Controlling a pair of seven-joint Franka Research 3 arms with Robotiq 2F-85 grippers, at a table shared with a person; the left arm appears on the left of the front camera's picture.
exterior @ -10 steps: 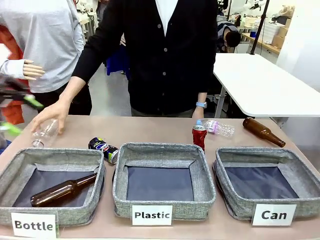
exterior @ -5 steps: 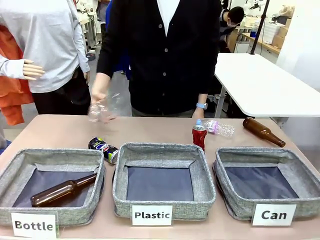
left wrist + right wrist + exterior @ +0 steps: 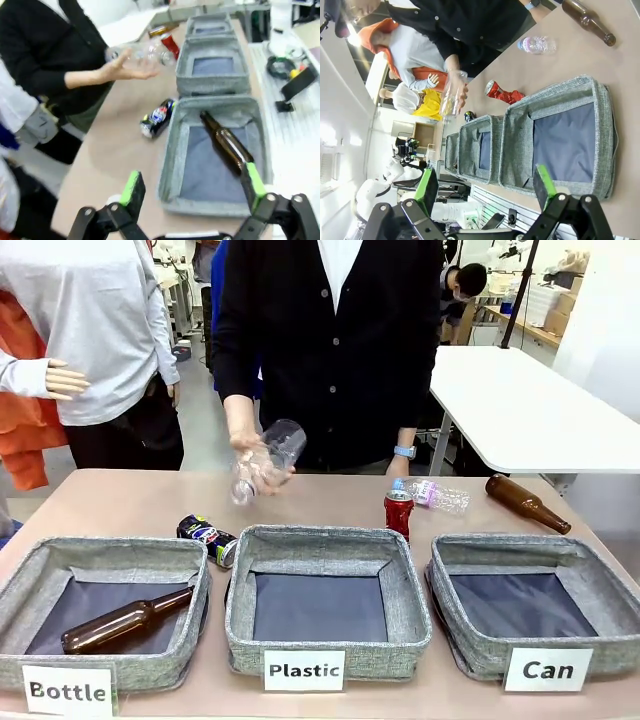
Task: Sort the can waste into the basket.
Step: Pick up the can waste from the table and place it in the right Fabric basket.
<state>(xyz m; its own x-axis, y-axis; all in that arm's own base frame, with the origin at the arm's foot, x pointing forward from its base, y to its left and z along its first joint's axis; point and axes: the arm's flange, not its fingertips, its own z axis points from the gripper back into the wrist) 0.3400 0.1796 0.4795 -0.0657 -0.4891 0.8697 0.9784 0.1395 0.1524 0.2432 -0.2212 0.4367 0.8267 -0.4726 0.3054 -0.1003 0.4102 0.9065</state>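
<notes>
My left fingers (image 3: 131,187) and right fingers (image 3: 545,186) spread empty, no can sorted yet: red can (image 3: 399,511) stands on the tabletop (image 3: 150,500) near the Can basket (image 3: 465,655), dark can (image 3: 208,537) lies farther left, so I'd reach for the red one first

Fingers (image 3: 131,186) apart — brown btl (image 3: 227,145) in nearest basket (image 3: 170,150).

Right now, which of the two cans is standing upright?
The red can, by the far right corner of the Plastic basket. The dark blue can lies on its side beside the Bottle basket.
</notes>
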